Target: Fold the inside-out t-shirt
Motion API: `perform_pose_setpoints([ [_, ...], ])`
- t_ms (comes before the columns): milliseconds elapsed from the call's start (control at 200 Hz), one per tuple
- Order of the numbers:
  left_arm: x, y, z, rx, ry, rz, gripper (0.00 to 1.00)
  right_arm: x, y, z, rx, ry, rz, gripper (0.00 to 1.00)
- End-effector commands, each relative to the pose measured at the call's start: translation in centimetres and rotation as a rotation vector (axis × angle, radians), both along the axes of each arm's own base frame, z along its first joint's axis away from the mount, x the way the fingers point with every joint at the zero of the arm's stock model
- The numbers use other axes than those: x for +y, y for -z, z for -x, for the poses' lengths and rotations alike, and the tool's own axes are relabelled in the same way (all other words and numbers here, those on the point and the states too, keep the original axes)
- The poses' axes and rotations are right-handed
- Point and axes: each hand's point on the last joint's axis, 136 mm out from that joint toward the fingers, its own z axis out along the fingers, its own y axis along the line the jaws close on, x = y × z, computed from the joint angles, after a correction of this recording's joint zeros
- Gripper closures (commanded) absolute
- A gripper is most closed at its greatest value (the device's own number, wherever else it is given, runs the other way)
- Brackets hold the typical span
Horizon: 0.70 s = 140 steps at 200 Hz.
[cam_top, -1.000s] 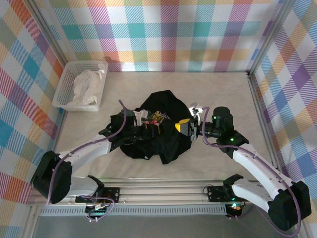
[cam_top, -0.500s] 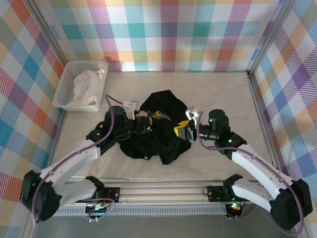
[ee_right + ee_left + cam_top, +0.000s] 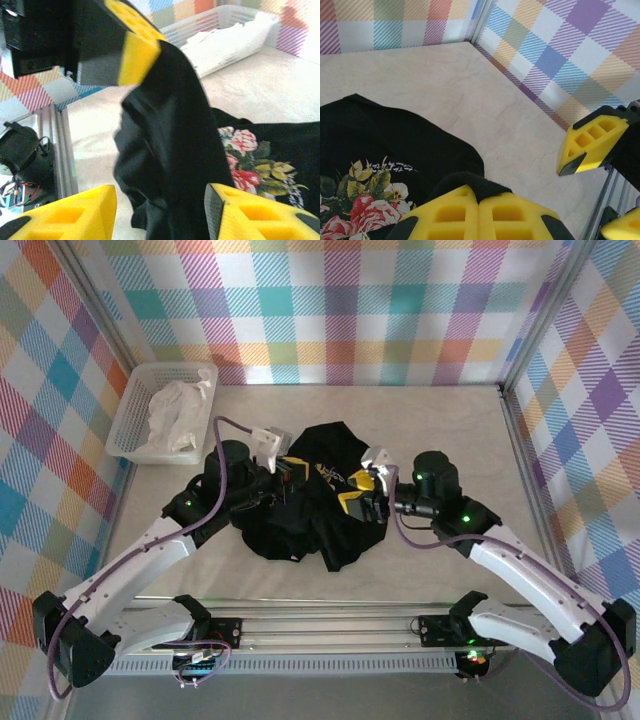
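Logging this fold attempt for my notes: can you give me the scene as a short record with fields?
garment: black t-shirt, bunched on the table, floral print showing
left claw: shut on a raised fold of the t-shirt
right claw: open, facing that raised fold
basket: far left corner, holds a white cloth
fold state: not yet folded

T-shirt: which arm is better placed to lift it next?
Probably left. The left gripper is shut on a raised fold of the t-shirt; the right gripper stands open, gripping nothing.
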Motion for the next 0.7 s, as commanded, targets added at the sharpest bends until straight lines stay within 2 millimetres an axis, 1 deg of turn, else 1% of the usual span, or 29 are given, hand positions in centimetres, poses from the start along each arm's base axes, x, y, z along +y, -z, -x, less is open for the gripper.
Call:
perform_pose_setpoints([
  [0, -0.6, -0.9, 0.5, -0.024, 0.034, -0.018, 1.0, 2.4, 0.5, 1.0, -0.03, -0.092, 0.027, 0.49],
  [145, -0.7, -0.6, 0.5, -0.009, 0.032, -0.027, 1.0, 4.7, 1.3, 2.3, -0.032, -0.169, 0.037, 0.51],
  [260, -0.7, -0.6, 0.5, -0.005, 0.032, -0.029, 1.0, 5.3, 1.8, 1.6, -0.054, -0.129, 0.053, 0.52],
  [360, -0.7, -0.6, 0.6, 0.001, 0.031, -0.025, 1.0, 5.5, 2.1, 0.4, -0.151, -0.07, 0.101, 0.52],
  [460, -0.7, -0.7, 0.6, 0.016, 0.027, -0.023, 1.0, 5.6, 1.8, -0.4, -0.249, -0.008, 0.135, 0.52],
  [540, -0.6, -0.9, 0.6, 0.035, 0.015, -0.014, 1.0, 5.8, 1.8, -0.7, -0.345, 0.024, 0.17, 0.52],
  [630, -0.4, -0.9, 0.5, 0.071, -0.011, -0.006, 1.0, 6.3, 2.1, -0.4, -0.447, 0.029, 0.222, 0.51],
  [690, -0.5, -1.3, 0.4, 0.081, -0.018, 0.007, 1.0, 6.7, 2.3, -0.4, -0.501, 0.035, 0.251, 0.51],
  [695, -0.4, -1.0, 0.5, 0.095, -0.018, -0.002, 1.0, 6.7, 2.3, -0.5, -0.506, 0.037, 0.251, 0.51],
])
